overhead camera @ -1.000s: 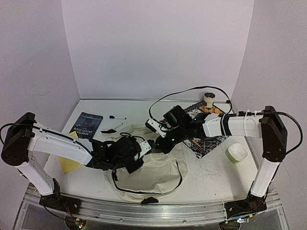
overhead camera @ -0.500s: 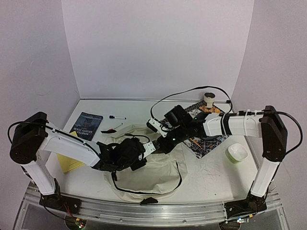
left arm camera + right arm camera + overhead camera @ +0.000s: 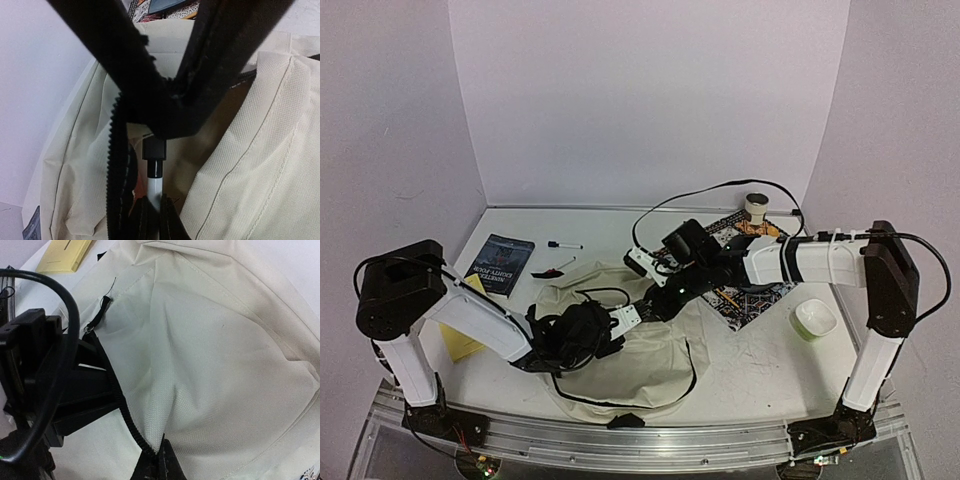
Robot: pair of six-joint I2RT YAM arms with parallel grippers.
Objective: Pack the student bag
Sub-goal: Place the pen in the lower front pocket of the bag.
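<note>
Cream student bag (image 3: pixel 655 365) sits near-centre on the bench (image 3: pixel 760 370), its mouth held by my right gripper (image 3: pixel 159 460), pinched shut on the zipper edge (image 3: pixel 127 420). My left gripper (image 3: pixel 153 212), clamped on what looks like a white marker (image 3: pixel 155 187), is inside that mouth. Outside lie the book (image 3: pixel 500 262), yellow pad (image 3: pixel 463 342) and pen (image 3: pixel 563 245), so packing is early; the zipper edge crowds the marker's left, fabric its right.

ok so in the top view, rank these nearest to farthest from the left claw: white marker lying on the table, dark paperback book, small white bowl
From the left claw, at the cream fabric backpack's opening:
1. White marker with black cap, behind it, to the left.
2. Dark paperback book, farther left.
3. Small white bowl, far off on the right side.
</note>
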